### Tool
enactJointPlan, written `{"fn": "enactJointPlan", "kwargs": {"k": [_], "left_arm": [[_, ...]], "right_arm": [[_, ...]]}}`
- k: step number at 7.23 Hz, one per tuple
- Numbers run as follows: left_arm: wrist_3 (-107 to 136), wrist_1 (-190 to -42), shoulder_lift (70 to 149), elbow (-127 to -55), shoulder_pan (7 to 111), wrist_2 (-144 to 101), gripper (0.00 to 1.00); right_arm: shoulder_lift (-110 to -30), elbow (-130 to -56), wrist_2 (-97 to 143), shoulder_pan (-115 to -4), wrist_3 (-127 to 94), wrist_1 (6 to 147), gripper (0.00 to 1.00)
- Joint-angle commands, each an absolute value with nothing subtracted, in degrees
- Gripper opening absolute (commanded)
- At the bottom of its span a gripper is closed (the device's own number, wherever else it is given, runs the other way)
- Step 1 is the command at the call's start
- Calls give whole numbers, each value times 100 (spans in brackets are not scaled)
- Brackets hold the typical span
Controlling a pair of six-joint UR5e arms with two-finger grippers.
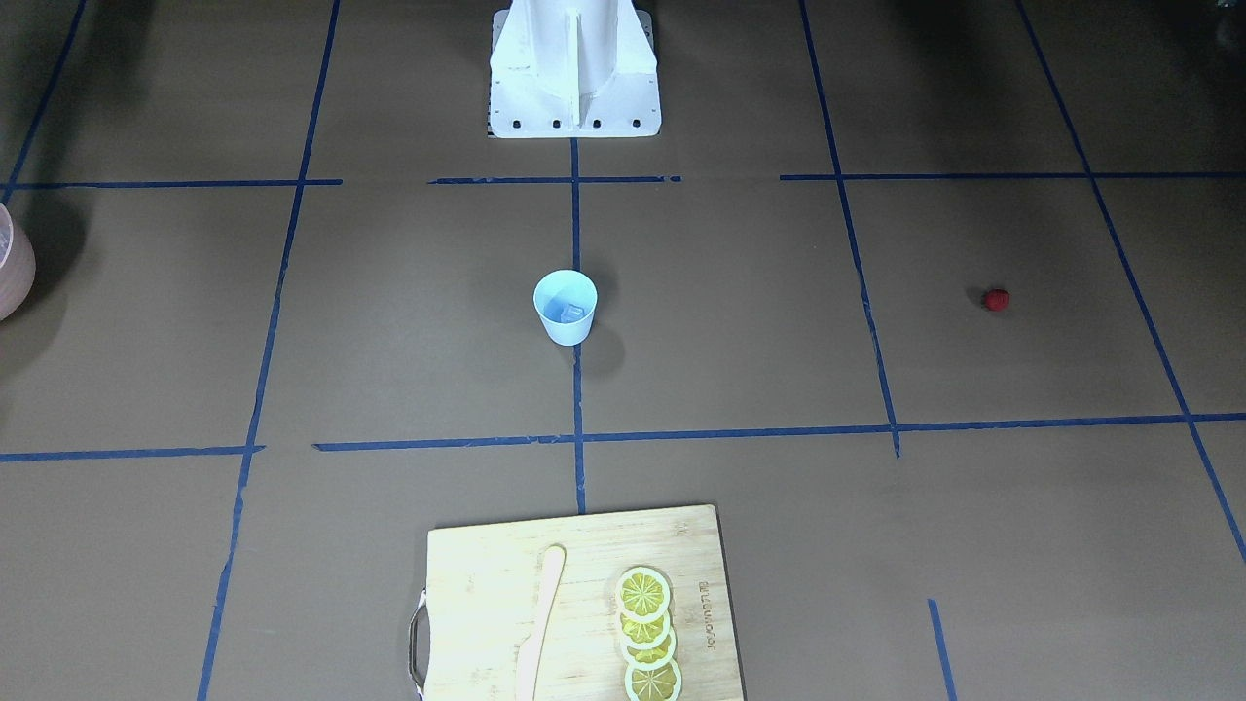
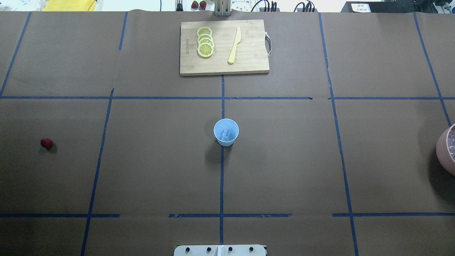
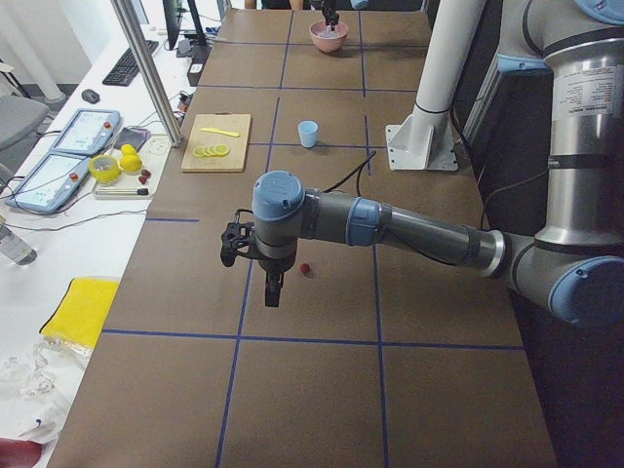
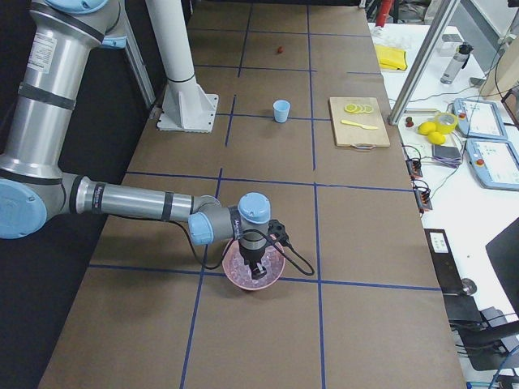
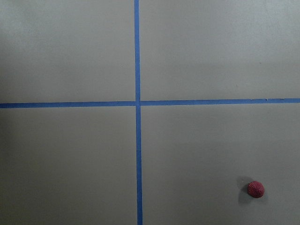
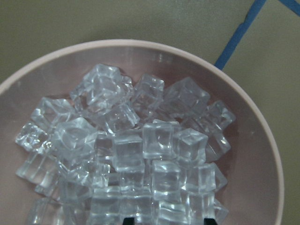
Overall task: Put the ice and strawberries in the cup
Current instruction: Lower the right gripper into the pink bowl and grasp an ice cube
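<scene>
Fingers (image 6: 129, 221) of right gripper (image 6: 168, 220) were spread apart over ice (image 6: 140, 154) in pink bowl (image 6: 262, 140) | left gripper (image 3: 274, 292): couldn't tell from my feeds whether it was open or closed | strawberry (image 2: 46, 143) lay loose on table (image 2: 142, 160), cup (image 2: 226, 132) mid-table | cubes looked hard, slick (I'd pinch flat faces)
</scene>
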State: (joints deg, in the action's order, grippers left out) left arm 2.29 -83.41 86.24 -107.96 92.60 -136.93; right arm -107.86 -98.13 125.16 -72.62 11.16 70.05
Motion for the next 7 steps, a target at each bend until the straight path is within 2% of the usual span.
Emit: {"fn": "enactJointPlan", "kwargs": {"k": [1, 2, 4, 5, 7], "left_arm": [[229, -8341, 8622, -10810, 9264, -13693, 100], [229, -8341, 8622, -10802, 9264, -13693, 100], [229, -8341, 8622, -10811, 9264, -13693, 100], [229, -8341, 8596, -10819, 9255, -13693, 100], [229, -8341, 8517, -10898, 9255, -13693, 100]], "right_arm": [[-10784, -9782, 12516, -7260, 1125, 7005, 55], [-10784, -9774, 12516, -7260, 1125, 7005, 45], [-10784, -9782, 12516, -7260, 1134, 6996, 8], [-10784, -9808, 12516, -7260, 1142, 6987, 0], [-10775, -10132, 12524, -7286, 1143, 7136, 0]]}}
